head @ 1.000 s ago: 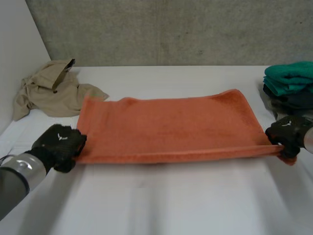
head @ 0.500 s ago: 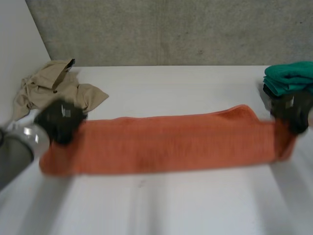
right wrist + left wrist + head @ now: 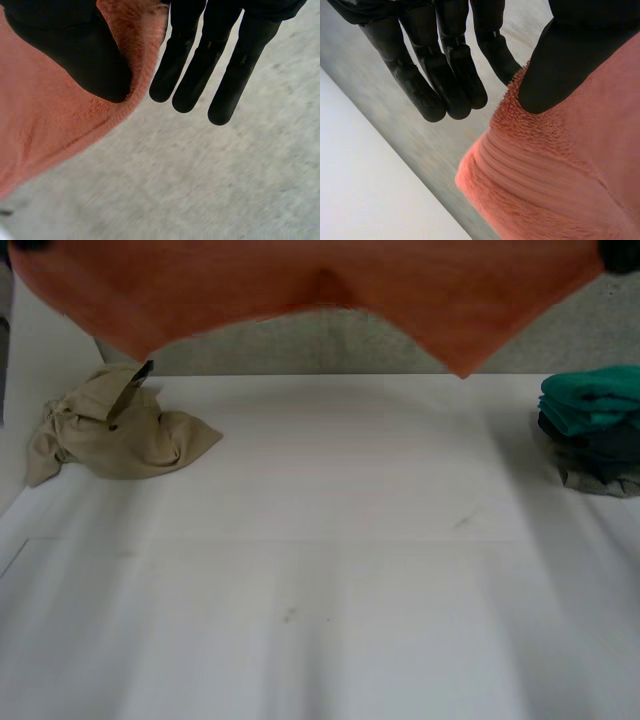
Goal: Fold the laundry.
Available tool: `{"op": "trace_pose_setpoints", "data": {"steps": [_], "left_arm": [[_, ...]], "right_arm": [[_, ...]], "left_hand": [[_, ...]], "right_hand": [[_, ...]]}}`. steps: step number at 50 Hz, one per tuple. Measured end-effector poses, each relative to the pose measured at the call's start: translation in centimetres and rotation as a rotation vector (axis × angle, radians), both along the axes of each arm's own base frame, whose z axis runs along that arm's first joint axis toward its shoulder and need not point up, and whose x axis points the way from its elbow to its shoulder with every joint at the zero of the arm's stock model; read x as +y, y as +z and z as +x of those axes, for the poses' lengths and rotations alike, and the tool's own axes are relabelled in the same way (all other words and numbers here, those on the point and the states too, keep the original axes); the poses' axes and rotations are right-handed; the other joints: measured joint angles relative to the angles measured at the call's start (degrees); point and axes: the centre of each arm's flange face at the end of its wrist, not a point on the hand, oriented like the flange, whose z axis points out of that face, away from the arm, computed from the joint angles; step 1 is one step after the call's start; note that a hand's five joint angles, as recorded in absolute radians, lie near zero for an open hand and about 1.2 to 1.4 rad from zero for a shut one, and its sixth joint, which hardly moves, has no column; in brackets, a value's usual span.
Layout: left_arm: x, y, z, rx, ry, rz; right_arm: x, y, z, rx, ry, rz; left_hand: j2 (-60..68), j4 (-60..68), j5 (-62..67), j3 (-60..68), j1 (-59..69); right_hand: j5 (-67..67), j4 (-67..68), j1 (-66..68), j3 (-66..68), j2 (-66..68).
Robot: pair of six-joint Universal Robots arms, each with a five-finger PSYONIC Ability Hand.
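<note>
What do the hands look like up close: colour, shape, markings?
Both are matte black. Left hand: slim tubular fingers with rounded tips and grooves across them. The left thumb is far broader and smooth. Right hand: same build, with small recessed slots on the fingers and a wide, blunt right thumb. The palm sides carry no print.

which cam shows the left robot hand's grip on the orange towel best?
Left wrist view: the left robot hand pinches the orange towel under its thumb, close up. Head view: the towel hangs across, grip barely in frame. Right wrist view: the right robot hand pinching the same towel.
</note>
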Motion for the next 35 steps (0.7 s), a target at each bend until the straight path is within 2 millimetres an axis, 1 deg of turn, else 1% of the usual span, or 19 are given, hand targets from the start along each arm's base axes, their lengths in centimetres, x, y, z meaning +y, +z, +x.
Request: {"op": "trace_pose_setpoints", "data": {"steps": [1,2,3,4,6,8,10,12,17,20,22,24,25,26,28,31,32,33,35], "left_arm": [[0.0,-0.6,0.0,-0.003,-0.003,0.023],[0.1,-2.0,0.0,-0.011,-0.011,0.070],[0.1,-2.4,0.0,-0.013,-0.014,0.084],[0.3,-4.1,-0.1,-0.024,-0.024,0.139],[0.6,-6.0,-0.2,-0.036,-0.036,0.197],[1.2,-8.6,-0.3,-0.054,-0.050,0.271],[1.8,-11.2,-0.3,-0.072,-0.061,0.342],[2.6,-14.1,-0.3,-0.095,-0.069,0.421],[4.9,-19.5,0.1,-0.157,-0.075,0.580],[6.5,-21.6,0.5,-0.205,-0.077,0.662],[7.6,-22.4,0.7,-0.240,-0.079,0.705],[9.4,-22.9,1.0,-0.298,-0.082,0.764],[9.4,-22.9,1.0,-0.298,-0.082,0.764],[10.6,-23.0,1.3,-0.339,-0.084,0.805],[12.7,-22.9,1.7,-0.415,-0.089,0.883],[15.2,-22.6,2.2,-0.498,-0.101,0.988],[16.2,-22.4,2.4,-0.527,-0.110,1.033],[16.8,-22.3,2.5,-0.546,-0.117,1.062],[17.6,-22.0,2.7,-0.573,-0.129,1.102]], "right_arm": [[0.0,-0.5,0.1,0.009,0.005,0.017],[0.0,-1.5,0.3,0.026,0.016,0.053],[0.0,-1.7,0.3,0.029,0.018,0.062],[0.0,-3.0,0.6,0.048,0.032,0.110],[0.0,-4.0,0.7,0.062,0.042,0.145],[0.1,-6.9,0.9,0.104,0.060,0.244],[0.1,-9.1,0.8,0.140,0.065,0.310],[0.3,-11.8,0.5,0.188,0.062,0.388],[1.2,-16.8,-0.7,0.303,0.046,0.549],[2.4,-18.4,-1.5,0.368,0.039,0.645],[3.3,-19.0,-2.1,0.410,0.037,0.708],[5.0,-19.2,-3.1,0.474,0.034,0.806],[5.0,-19.2,-3.1,0.474,0.034,0.806],[6.3,-19.0,-3.8,0.523,0.034,0.879],[8.5,-18.5,-5.0,0.607,0.043,0.997],[10.7,-18.1,-6.3,0.708,0.072,1.109],[10.9,-18.0,-6.4,0.717,0.076,1.118],[11.6,-17.9,-6.8,0.768,0.096,1.154],[11.9,-18.0,-7.1,0.803,0.110,1.169]], "left_hand": [[0.0,0.0,0.0,0.0,0.0],[0.0,0.0,0.0,0.0,0.0],[0.0,0.0,0.0,0.0,0.0],[0.0,0.0,0.0,0.0,0.0],[0.0,0.0,0.0,0.0,0.0],[0.0,0.0,0.0,0.0,0.0],[0.0,0.0,0.0,0.0,0.0],[0.0,0.0,0.0,0.0,0.0],[0.0,0.0,0.0,0.0,0.0],[0.0,0.0,0.0,0.0,0.0],[0.0,0.0,0.0,0.0,0.0],[0.0,0.0,0.0,0.0,0.0],[0.0,0.0,0.0,0.0,0.0],[0.0,0.0,0.0,0.0,0.0],[0.0,0.0,0.0,0.0,0.0],[0.0,0.0,0.0,0.0,0.0],[0.0,0.0,0.0,0.0,0.0],[0.0,0.0,0.0,0.0,0.0],[0.0,0.0,0.0,0.0,0.0]], "right_hand": [[0.0,0.0,0.0,0.0,0.0],[0.1,0.0,0.0,0.0,0.0],[0.1,0.0,0.0,0.0,0.0],[0.3,0.0,0.0,0.0,0.0],[0.3,0.0,0.0,0.0,0.0],[0.3,0.0,0.0,0.0,0.0],[0.3,0.0,0.0,0.0,0.0],[0.3,0.0,0.0,0.0,0.0],[0.3,0.0,0.0,0.0,0.0],[0.3,0.0,0.0,0.0,0.0],[0.3,0.0,0.0,0.0,0.0],[0.3,0.0,0.0,0.0,0.0],[0.3,0.0,0.0,0.0,0.0],[0.3,0.0,0.0,0.0,0.0],[0.3,0.0,0.0,0.0,0.0],[0.3,0.0,0.0,0.0,0.0],[0.3,0.0,0.0,0.0,0.0],[0.3,0.0,0.0,0.0,0.0],[0.3,0.0,0.0,0.0,0.0]]}}
